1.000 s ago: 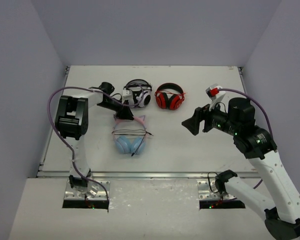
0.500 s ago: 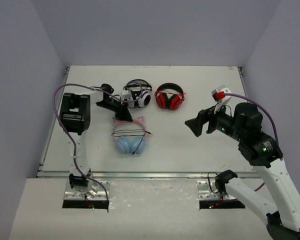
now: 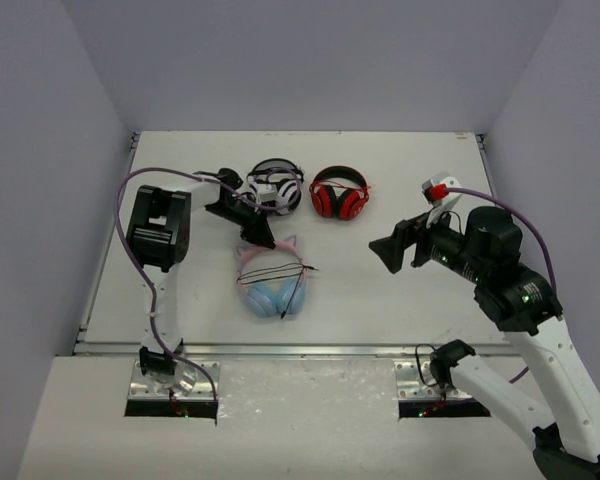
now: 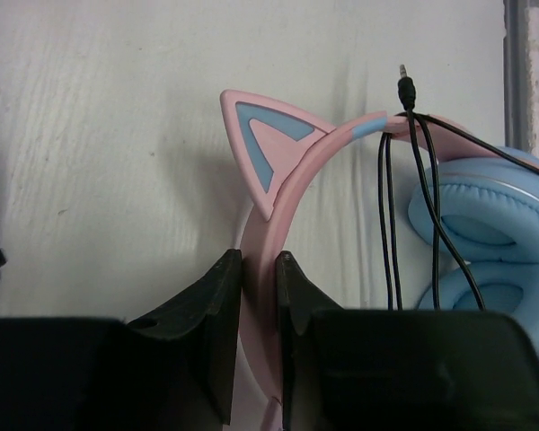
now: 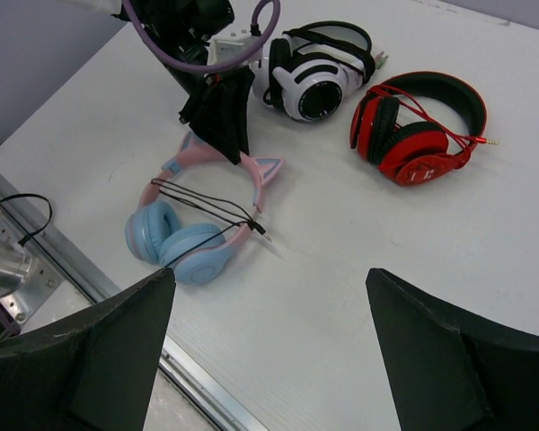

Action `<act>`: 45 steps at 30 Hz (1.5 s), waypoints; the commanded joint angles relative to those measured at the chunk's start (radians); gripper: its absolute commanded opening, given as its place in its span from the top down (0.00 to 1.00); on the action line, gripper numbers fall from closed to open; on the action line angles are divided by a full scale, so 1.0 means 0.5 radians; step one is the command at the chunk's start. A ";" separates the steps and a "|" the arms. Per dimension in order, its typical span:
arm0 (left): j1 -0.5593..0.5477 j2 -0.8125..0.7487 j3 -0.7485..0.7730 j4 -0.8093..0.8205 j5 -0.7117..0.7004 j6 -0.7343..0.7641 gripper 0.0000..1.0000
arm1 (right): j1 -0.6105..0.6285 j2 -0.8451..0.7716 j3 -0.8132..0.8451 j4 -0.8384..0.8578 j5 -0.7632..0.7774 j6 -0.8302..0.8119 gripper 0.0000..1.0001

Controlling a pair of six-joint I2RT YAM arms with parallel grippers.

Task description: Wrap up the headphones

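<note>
A pale counter (image 3: 380, 300) carries three sets of headphones, with two robot arms reaching over it from the near edge. The right arm (image 3: 510, 290) hangs above the surface, well to the right of the white-and-black headphones (image 3: 275, 188) and nearer the camera. The jaws of the right gripper (image 3: 385, 252) are spread wide and hold nothing. The left arm (image 3: 160, 240) bends in from the left of the white-and-black pair. Its left gripper (image 4: 259, 260) is lowered just on that pair's near side, and its jaws are closed on the pink headband (image 4: 296, 171) of the cat-ear headphones (image 3: 275, 285).

Those headphones lie flat on the counter directly on the near side of the white-and-black pair, close to it but apart. The headband is turned toward that pair and the light blue ear cups (image 4: 485, 215) point away from it. The red-and-black headphones (image 3: 340, 193) rest just to the right of the white-and-black pair. In the left wrist view, one pink cat ear (image 4: 265, 144) with a blue inner panel stands just beyond the closed jaws. Several strands of thin black cable (image 4: 386, 224) cross the headband and run over the ear cups. The cable's plug (image 4: 405, 90) pokes out past the band.
</note>
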 commanded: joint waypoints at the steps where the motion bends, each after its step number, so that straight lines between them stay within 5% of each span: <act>1: -0.026 0.005 0.083 -0.147 0.121 0.091 0.87 | 0.017 -0.029 0.011 0.102 -0.002 -0.022 0.12; 9: -0.059 0.023 0.175 -0.236 0.125 0.132 0.87 | 0.017 -0.051 -0.023 0.130 -0.032 -0.016 0.11; 13: -0.096 0.027 0.166 -0.340 0.088 0.297 0.99 | 0.017 -0.060 -0.026 0.127 -0.036 -0.016 0.11; 26: -0.286 0.097 0.295 -0.500 -0.112 0.325 0.99 | 0.017 -0.085 -0.035 0.127 -0.069 -0.004 0.10; 45: -0.268 0.005 0.365 -0.316 -0.164 -0.003 0.64 | 0.020 -0.076 -0.090 0.173 -0.100 0.017 0.10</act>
